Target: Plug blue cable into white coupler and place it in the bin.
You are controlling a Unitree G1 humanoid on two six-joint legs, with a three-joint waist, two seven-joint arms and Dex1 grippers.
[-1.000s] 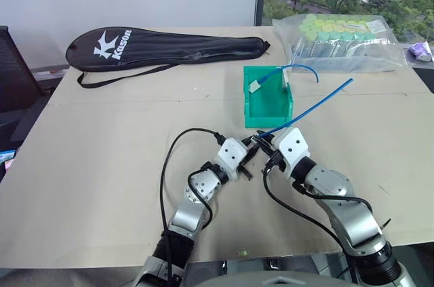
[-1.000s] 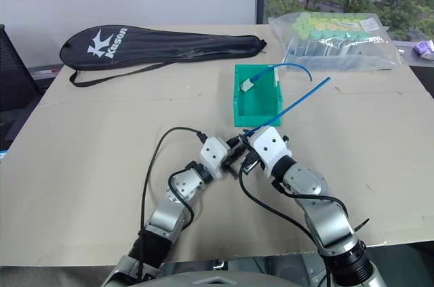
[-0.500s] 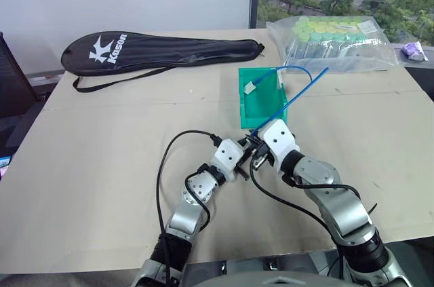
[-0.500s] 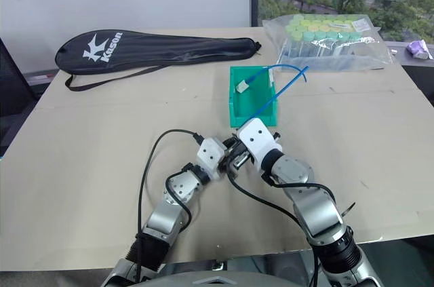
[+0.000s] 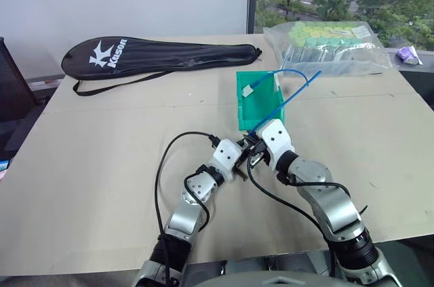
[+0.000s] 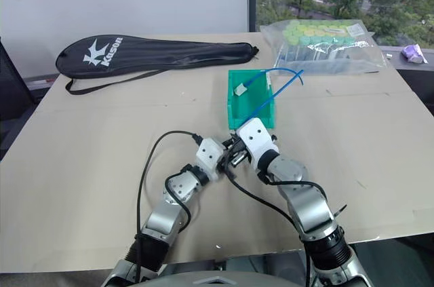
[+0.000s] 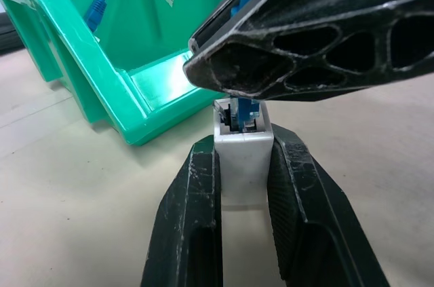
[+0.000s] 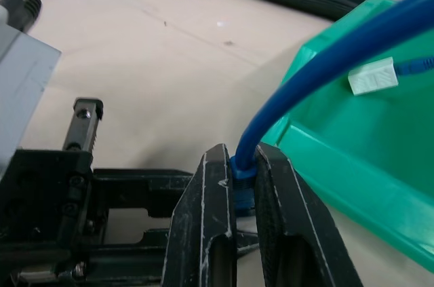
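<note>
Right now the left gripper [image 7: 243,185] is clamped on the tiny white plastic coupler block [image 7: 243,155], one black finger pressed against each side, its dark socket facing away from the wrist. The right gripper [image 8: 245,178] is pinched tight on the thin bright-blue network cable [image 5: 285,101] just behind its end plug, and that plug sits at the mouth of the coupler's socket; how deep it has gone in I cannot tell. From the pinch the cable rises in a nearly straight slant over the small green translucent plastic bin [image 5: 245,115], its free end in the air above the bin's far right corner.

Both grippers meet tip to tip above the tan cardboard-covered table [image 5: 102,165], just in front of the bin's low front lip. Inside the bin lies a second blue cable bent in an arch [image 5: 288,72] with a white end piece [image 5: 249,89], reaching past the far wall.

Bare cardboard spreads wide to the left and to the right of the arms. Well beyond, a long black zipped racket cover with white lettering [image 5: 163,55] lies along the far left edge, and a clear plastic bag of green-capped tubes [image 5: 325,46] sits at the far right, near the bin's back corner.
</note>
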